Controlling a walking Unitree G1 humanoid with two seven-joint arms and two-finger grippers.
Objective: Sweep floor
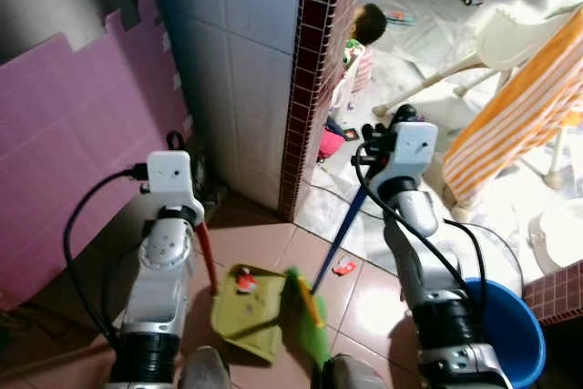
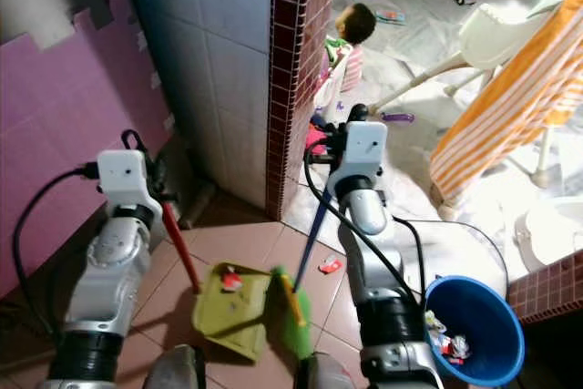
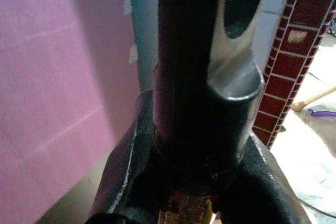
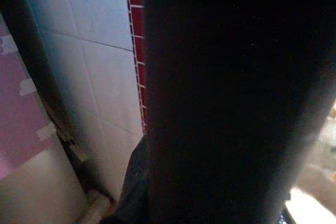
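Pink foam mat (image 1: pixel 55 125) leans on the wall at far left. Left hand (image 1: pixel 173 148) sits up near the grey tiled wall (image 1: pixel 237 70), clamped on the red handle (image 1: pixel 206 257) of the dustpan; left wrist view shows black fingers (image 3: pixel 126 171) wrapped round a dark shaft. Dustpan (image 1: pixel 250 312), olive green, lies flat on the brown floor tiles (image 1: pixel 264 243) between the two arms, with a small red-white scrap (image 1: pixel 244 280) on its back part. Just right of it, touching its edge, the green broom head (image 1: pixel 310 321) rests on the floor with a yellow streak on it. Blue broom stick (image 1: pixel 342 234) slants up from the head to the right hand (image 1: pixel 378 138), which grips it near the top; right wrist view is mostly a dark shaft close to the lens, tiled corner behind. A red scrap (image 1: pixel 343 268) lies loose on the tile just right of the stick, apart from the pan. Red-brick tile corner (image 1: pixel 314 61) stands behind. Blue bucket (image 2: pixel 474 330) at lower right beside the right arm, some litter bits inside. Further right, an orange-white striped cloth (image 1: pixel 519 107) hangs over a white chair (image 1: pixel 510 38). A person's head (image 1: pixel 369 23) shows behind the corner, toys scattered on the pale floor beyond.
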